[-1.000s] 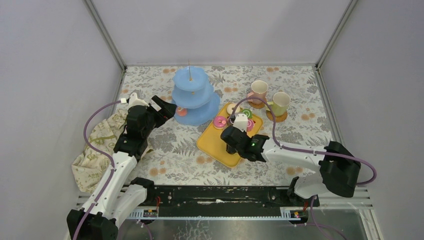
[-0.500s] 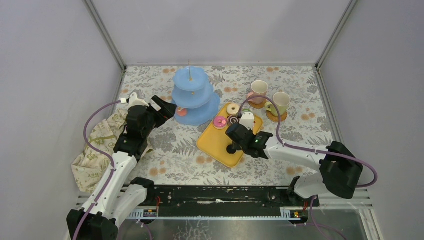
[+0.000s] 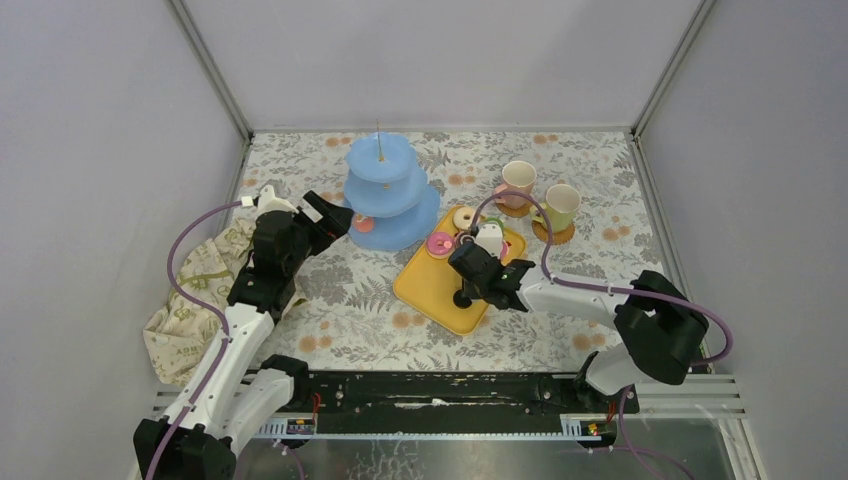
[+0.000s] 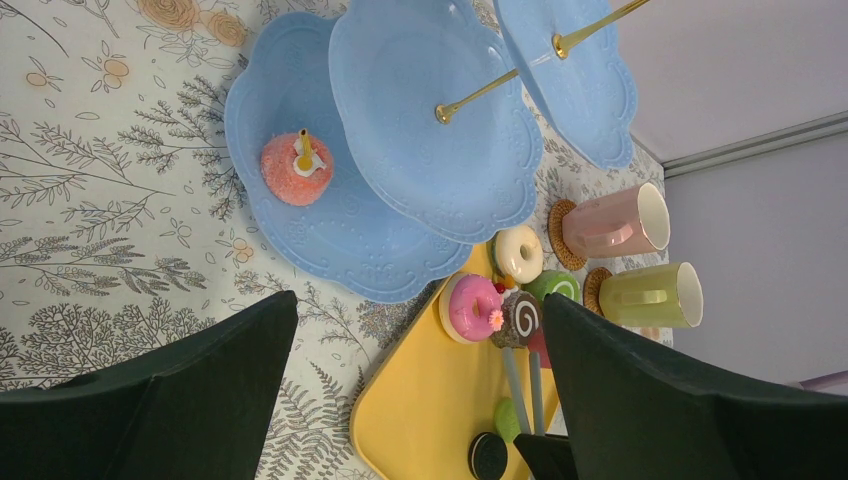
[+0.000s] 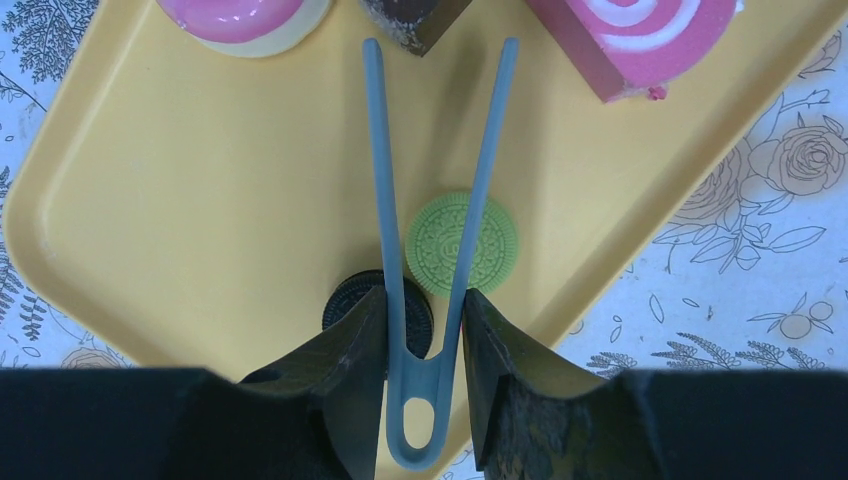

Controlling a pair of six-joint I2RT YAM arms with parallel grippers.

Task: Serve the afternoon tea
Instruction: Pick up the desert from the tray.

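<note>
The light-blue three-tier stand [image 3: 385,195] [image 4: 420,130] holds an orange pastry [image 4: 296,168] on its bottom tier. My left gripper [image 3: 335,218] [image 4: 420,310] is open and empty, just left of the stand. My right gripper [image 3: 478,272] [image 5: 422,305] is shut on blue-grey tongs [image 5: 385,200] over the yellow tray [image 5: 200,180]. The tong tips are open and reach a brown swirl pastry [image 4: 519,318] [image 5: 415,20]. A pink donut [image 4: 472,307], pink roll [image 5: 640,35], green cookie [image 5: 490,240] and black cookie [image 5: 345,305] lie on the tray. The pink mug [image 3: 517,183] and pale green mug [image 3: 561,206] stand behind it.
A beige cloth with green print [image 3: 195,300] lies bunched at the left edge beside my left arm. A white donut [image 4: 519,252] and a green roll [image 4: 555,287] sit at the tray's far end. Both mugs rest on brown coasters. Grey walls enclose the table.
My right gripper has come down a little with the tongs over the tray. The left arm has not moved.
</note>
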